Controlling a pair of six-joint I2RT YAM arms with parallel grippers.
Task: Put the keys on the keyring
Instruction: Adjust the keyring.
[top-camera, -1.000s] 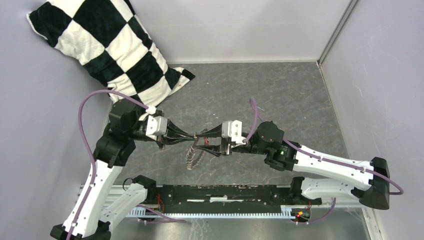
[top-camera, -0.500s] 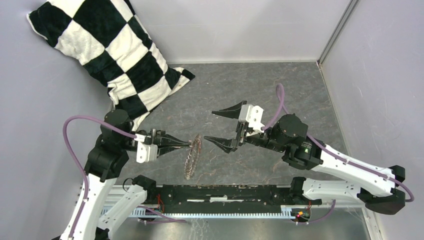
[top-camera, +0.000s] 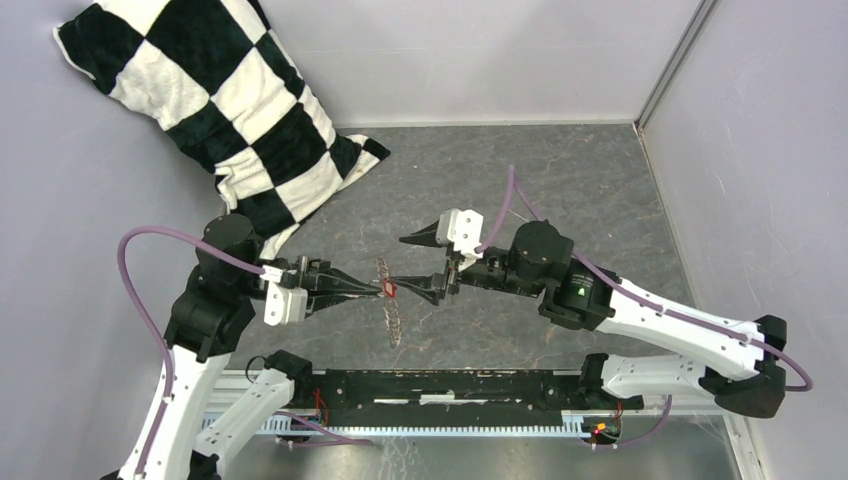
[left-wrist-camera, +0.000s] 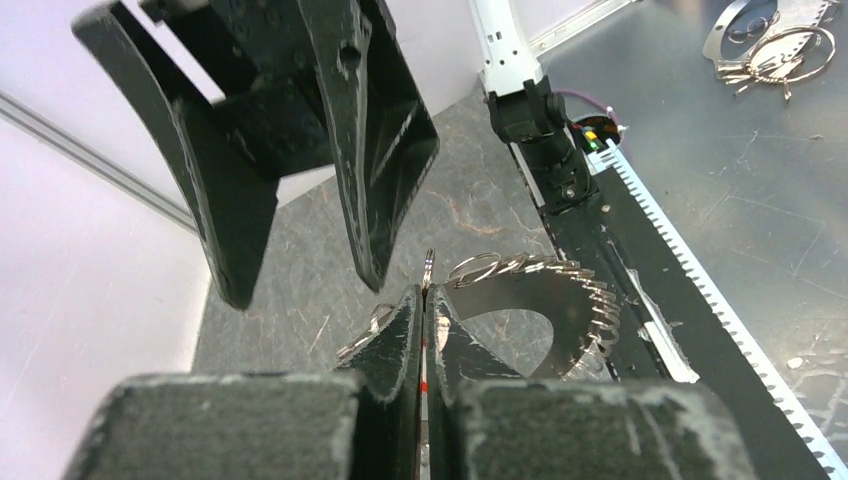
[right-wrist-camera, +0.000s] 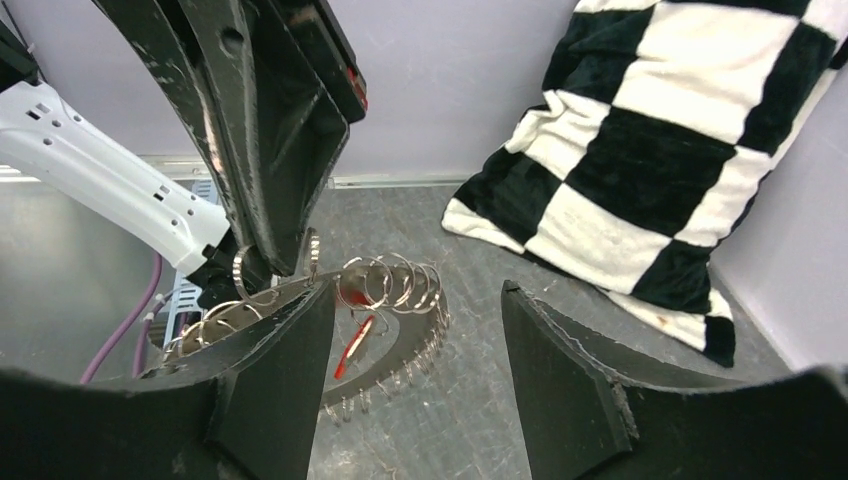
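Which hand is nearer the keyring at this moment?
Left. The left hand is shut on the keyring, which hangs from it; the right hand is open, facing it, with one finger close by.

I'm seeing the keyring (right-wrist-camera: 392, 283) as bright, glossy metal rings, its tag (right-wrist-camera: 352, 350) shiny red. The left gripper (left-wrist-camera: 423, 298) looks matt black plastic, scuffed grey at its edges. The pillow (top-camera: 200, 90) is plush cloth, the table (top-camera: 580, 180) matt marbled grey.
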